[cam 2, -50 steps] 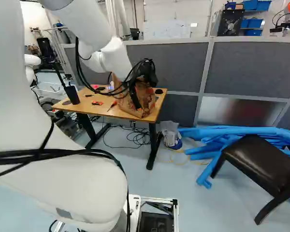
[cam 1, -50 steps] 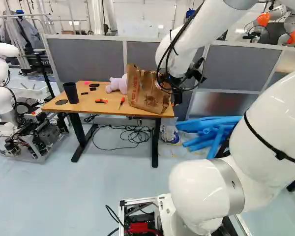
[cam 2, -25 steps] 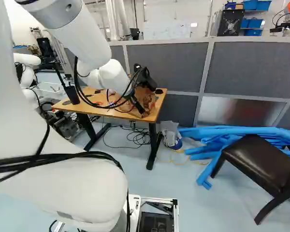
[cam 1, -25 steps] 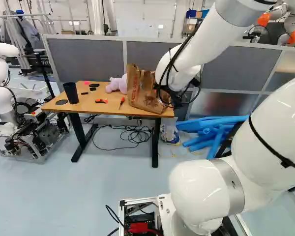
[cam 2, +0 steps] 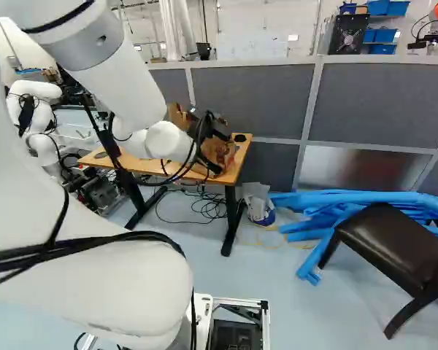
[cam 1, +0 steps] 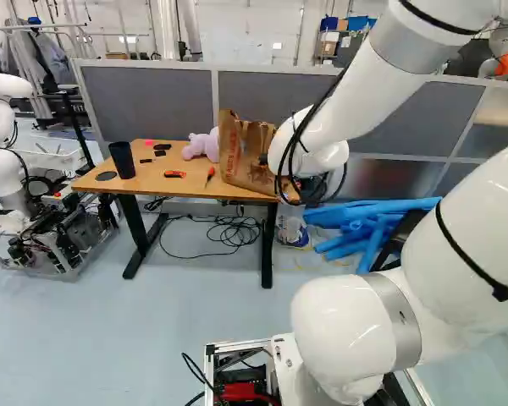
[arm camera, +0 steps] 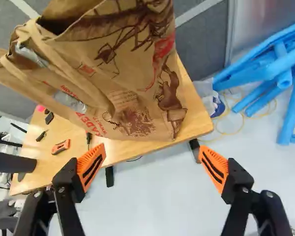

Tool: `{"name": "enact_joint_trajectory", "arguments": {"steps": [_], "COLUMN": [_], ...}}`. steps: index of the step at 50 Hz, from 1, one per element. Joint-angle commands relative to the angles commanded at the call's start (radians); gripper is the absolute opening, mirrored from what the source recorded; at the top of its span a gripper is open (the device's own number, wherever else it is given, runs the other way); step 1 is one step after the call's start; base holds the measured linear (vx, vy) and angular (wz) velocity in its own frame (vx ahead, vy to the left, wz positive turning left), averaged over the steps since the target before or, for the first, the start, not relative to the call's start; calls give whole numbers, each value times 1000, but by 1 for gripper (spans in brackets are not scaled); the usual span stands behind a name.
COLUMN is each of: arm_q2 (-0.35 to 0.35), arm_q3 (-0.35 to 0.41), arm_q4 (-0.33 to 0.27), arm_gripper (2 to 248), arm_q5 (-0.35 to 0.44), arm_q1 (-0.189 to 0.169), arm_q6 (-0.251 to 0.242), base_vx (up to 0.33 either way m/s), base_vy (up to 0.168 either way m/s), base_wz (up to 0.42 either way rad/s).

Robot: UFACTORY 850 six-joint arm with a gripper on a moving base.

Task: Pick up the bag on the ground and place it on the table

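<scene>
In the upper middle of the left base view, the paper bag (cam 1: pixel 242 161) is standing on the right end of the table (cam 1: pixel 182 189), while the gripper (cam 2: pixel 222 152) is facing it, fingers spread wide, holding nothing.

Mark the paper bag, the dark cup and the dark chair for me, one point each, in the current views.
Paper bag (arm camera: pixel 132 93): wrist view, printed side.
Dark cup (cam 1: pixel 123 161): left base view, side wall.
Dark chair (cam 2: pixel 387 237): right base view, seat.
</scene>
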Motion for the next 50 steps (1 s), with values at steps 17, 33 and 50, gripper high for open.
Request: {"name": "enact_joint_trajectory", "arguments": {"steps": [17,33,50], "arm_q2": [18,33,44], "arm_q3": [90,160,217], "arm_q4": [15,27,36], "arm_gripper": [247,247,247], "arm_q5": [167,297,403], "arm_q1": [4,7,10], "arm_q6": [-173,-309,-419], "base_vx": [0,0,0], "base_vy": [0,0,0], "base_wz": [0,0,0]}}
